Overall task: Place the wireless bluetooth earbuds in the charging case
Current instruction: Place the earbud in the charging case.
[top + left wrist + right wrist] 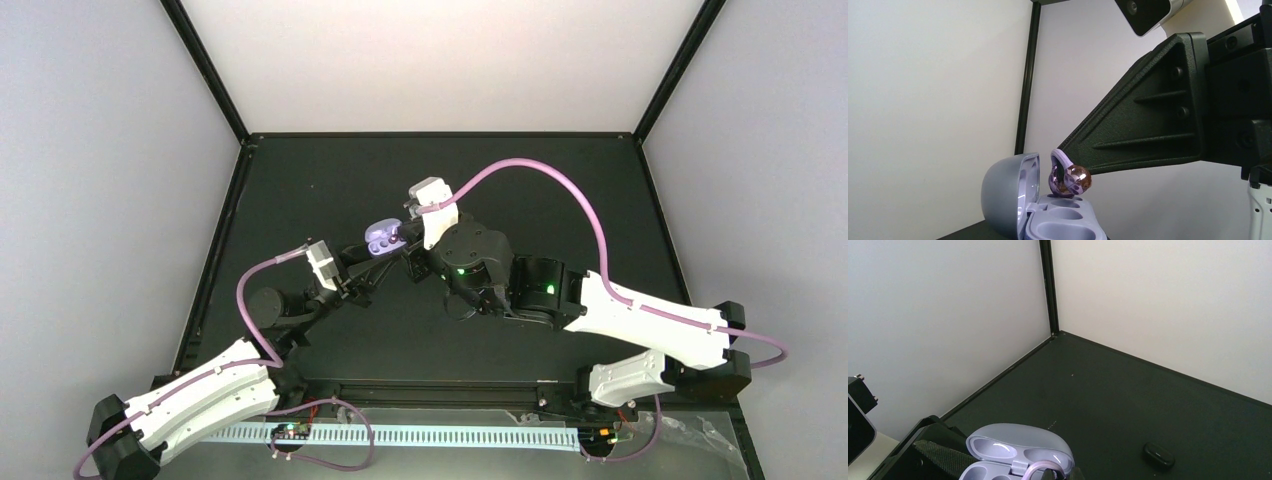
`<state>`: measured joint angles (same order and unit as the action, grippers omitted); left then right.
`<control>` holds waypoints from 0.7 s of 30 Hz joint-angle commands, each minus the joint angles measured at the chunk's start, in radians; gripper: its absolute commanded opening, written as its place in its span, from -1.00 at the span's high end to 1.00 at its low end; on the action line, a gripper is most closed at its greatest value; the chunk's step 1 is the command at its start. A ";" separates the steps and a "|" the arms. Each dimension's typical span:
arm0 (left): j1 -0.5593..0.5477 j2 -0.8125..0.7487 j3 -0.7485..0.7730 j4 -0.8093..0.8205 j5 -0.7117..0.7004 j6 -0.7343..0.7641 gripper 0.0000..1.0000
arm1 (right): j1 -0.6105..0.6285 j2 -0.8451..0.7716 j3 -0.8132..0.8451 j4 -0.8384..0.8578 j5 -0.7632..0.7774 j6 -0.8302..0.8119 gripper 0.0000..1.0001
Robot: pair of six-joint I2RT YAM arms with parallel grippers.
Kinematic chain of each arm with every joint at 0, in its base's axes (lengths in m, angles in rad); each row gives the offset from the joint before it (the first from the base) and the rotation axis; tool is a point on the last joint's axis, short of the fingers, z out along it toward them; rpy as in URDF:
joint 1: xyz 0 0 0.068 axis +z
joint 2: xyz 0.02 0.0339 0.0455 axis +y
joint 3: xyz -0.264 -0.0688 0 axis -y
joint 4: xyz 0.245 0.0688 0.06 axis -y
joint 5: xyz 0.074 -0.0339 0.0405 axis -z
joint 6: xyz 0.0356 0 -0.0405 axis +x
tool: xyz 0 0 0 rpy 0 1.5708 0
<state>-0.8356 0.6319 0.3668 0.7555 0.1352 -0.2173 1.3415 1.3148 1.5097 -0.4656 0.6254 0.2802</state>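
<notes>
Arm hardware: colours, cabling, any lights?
The left arm and right arm match: white link shells, black joints, black ribbed fingers. A purple cable loops to each white wrist camera. Green lights on the right arm.

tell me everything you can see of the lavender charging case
The pale lavender glossy plastic clamshell charging case is open: domed lid tipped up on its hinge with two hollows inside, base facing up with smooth rounded wells. The left hand appears to grip its base. A lavender earbud with a shiny rose-gold ball hangs just over one well; contact is unclear.
</notes>
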 commanded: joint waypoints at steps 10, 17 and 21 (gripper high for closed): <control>-0.009 -0.016 0.034 0.024 -0.032 0.006 0.97 | 0.005 0.036 0.055 -0.060 0.006 0.054 0.98; -0.008 -0.018 0.034 0.018 -0.043 0.009 0.97 | 0.006 0.049 0.070 -0.081 0.010 0.069 0.93; -0.010 -0.019 0.034 0.013 -0.042 0.010 0.97 | 0.006 0.055 0.078 -0.089 0.012 0.068 0.84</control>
<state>-0.8402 0.6273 0.3668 0.7467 0.1150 -0.2173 1.3415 1.3533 1.5604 -0.5240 0.6273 0.3283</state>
